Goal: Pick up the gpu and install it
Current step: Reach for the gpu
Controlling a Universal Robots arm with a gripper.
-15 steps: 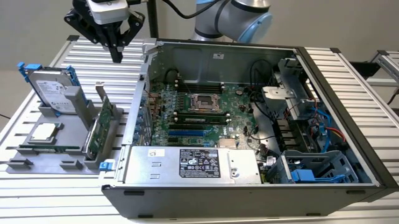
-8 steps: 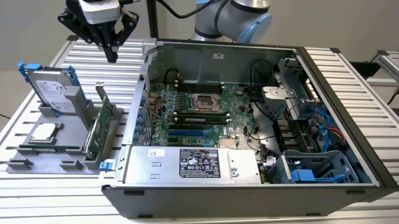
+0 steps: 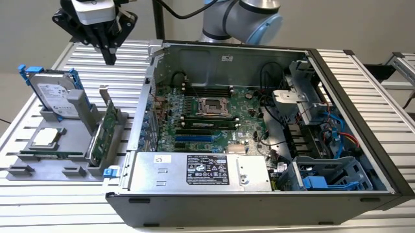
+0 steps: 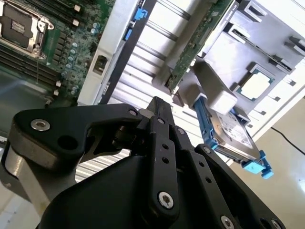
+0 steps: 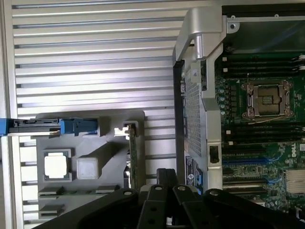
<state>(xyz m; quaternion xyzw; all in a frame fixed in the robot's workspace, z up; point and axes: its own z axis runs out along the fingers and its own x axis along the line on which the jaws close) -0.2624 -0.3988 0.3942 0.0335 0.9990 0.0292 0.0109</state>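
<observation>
The gpu (image 3: pixel 106 130) stands on edge in a grey holder (image 3: pixel 75 170) on the table, at the exterior view's left of the open computer case (image 3: pixel 353 97). Its green board faces the case and its silver bracket sticks up at the far end. Both wrist views catch it edge-on as a thin green strip, the gpu (image 4: pixel 200 43) (image 5: pixel 133 160). My gripper (image 3: pixel 110 59) hangs above the table behind the holder, well clear of the card. Its black fingers (image 4: pixel 159 109) are shut together with nothing between them. In the first wrist view the gripper (image 5: pixel 167 174) only looks close to the card's edge.
The holder also carries a silver hard drive with blue rails (image 3: pixel 55 92), a square processor chip (image 3: pixel 46 137) and a narrow memory stick (image 3: pixel 52 154). Inside the case lie the motherboard (image 3: pixel 207 116), a power supply (image 3: pixel 201 171) and blue drive bays (image 3: pixel 324 177).
</observation>
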